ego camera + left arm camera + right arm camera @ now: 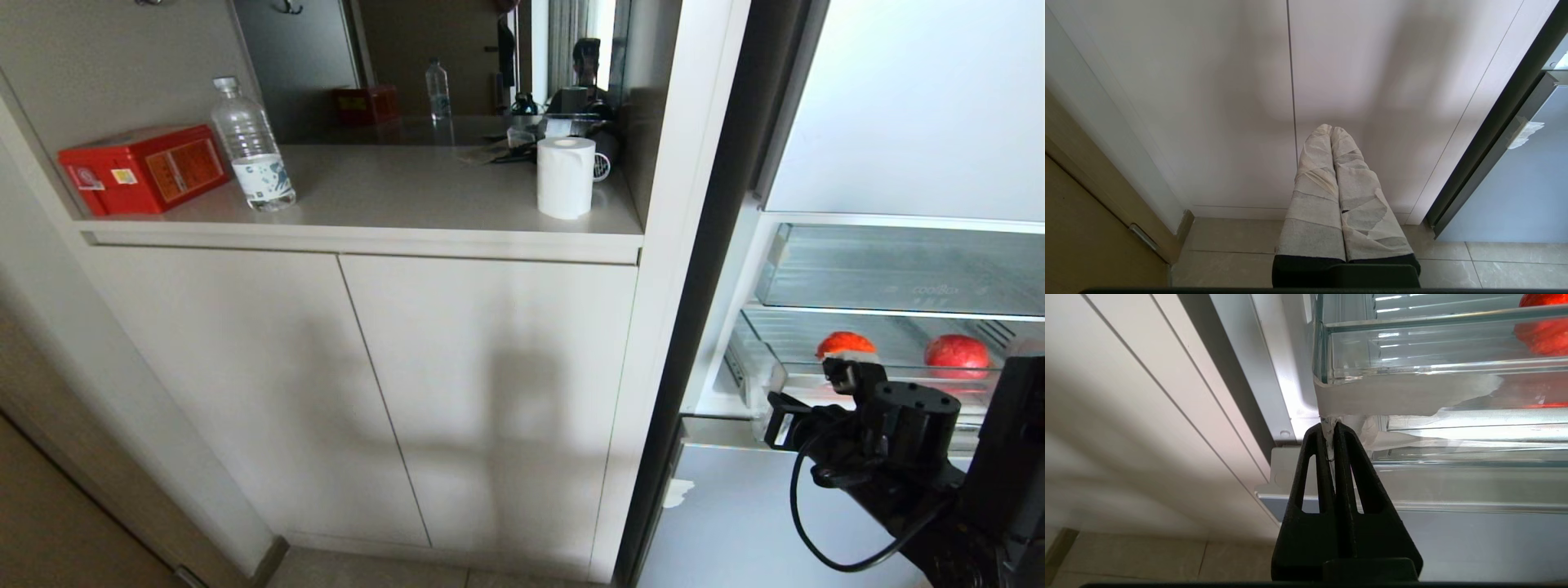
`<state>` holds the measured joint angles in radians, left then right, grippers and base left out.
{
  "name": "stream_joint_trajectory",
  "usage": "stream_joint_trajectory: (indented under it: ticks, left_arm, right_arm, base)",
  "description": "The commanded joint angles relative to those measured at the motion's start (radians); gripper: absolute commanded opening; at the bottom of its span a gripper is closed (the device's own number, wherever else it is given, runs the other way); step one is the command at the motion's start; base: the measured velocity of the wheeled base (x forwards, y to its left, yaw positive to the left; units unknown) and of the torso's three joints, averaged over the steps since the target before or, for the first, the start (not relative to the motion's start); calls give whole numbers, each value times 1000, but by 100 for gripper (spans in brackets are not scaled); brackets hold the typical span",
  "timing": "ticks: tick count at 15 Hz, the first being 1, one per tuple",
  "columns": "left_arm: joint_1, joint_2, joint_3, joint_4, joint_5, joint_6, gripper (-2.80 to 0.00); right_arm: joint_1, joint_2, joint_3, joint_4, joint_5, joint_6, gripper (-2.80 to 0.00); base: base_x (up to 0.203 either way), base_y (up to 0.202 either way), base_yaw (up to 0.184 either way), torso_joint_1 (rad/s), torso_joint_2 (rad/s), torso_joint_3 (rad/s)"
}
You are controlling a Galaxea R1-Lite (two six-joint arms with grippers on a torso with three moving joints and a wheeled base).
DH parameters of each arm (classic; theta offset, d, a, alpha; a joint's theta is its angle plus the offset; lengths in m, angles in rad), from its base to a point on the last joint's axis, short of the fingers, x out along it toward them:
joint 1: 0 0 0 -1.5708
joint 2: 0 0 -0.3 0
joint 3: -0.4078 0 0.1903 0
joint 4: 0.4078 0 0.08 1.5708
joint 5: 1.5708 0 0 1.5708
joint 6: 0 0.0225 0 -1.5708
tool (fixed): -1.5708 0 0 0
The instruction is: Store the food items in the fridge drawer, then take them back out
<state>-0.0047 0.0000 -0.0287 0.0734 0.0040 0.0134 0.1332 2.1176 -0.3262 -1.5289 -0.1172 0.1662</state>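
Note:
Two round red fruits (845, 343) (957, 353) lie in the clear fridge drawer (763, 359), low in the open fridge at the right. One red fruit (1543, 332) shows through the drawer's (1412, 347) see-through front wall. My right gripper (1329, 426) sits just below the drawer's near corner, shut on a strip of white tape (1404, 394) that hangs from that corner. In the head view the right gripper (845, 369) is at the drawer's front. My left gripper (1330, 130), its fingers wrapped in pale tape, is shut on nothing and points at a cabinet door near the floor.
A second clear drawer (898, 269) sits above the first. Left of the fridge stands a cabinet (367, 367) with a counter holding a red box (143, 167), a water bottle (251, 147) and a paper roll (565, 175). The pale-blue lower fridge door (735, 523) is closed.

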Motion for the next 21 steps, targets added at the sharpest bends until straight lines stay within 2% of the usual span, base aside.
stream_joint_trajectory:
  ticks: [1, 8, 11, 12, 13, 16, 18, 19, 21]
  left_arm:
    - [-1, 0, 0, 0, 1, 0, -280]
    - [0, 0, 0, 0, 1, 0, -280]
    - [0, 0, 0, 0, 1, 0, -280]
    - [0, 0, 0, 0, 1, 0, -280]
    - [0, 0, 1, 0, 1, 0, -280]
    - [0, 0, 0, 0, 1, 0, -280]
    - [0, 0, 0, 0, 1, 0, -280]
    - [0, 0, 1, 0, 1, 0, -280]
    - [0, 0, 0, 0, 1, 0, -280]
  right_arm:
    - [0, -11, 30, -1, -1, 8, 0]
    - [6, -157, 154, -1, -3, 35, 0]
    - [-28, -297, 173, 4, -8, 25, 0]
    - [-60, -361, 150, 58, -8, 13, 0]
    - [-101, -426, 98, 188, -8, 0, 0]
    - [-211, -560, -167, 662, 9, -22, 0]
    - [-293, -577, -336, 922, 59, -65, 0]
    - [-332, -557, -409, 1000, 97, -86, 0]
    - [-368, -462, -490, 1047, 130, -108, 0]
  base:
    - [0, 0, 0, 0, 0, 0]
    - [0, 0, 0, 0, 0, 0]
    - [0, 0, 0, 0, 0, 0]
    - [0, 0, 0, 0, 0, 0]
    - [0, 0, 0, 0, 0, 0]
    - [0, 0, 0, 0, 0, 0]
    - [0, 0, 0, 0, 0, 0]
    - [0, 0, 0, 0, 0, 0]
    - [0, 0, 0, 0, 0, 0]
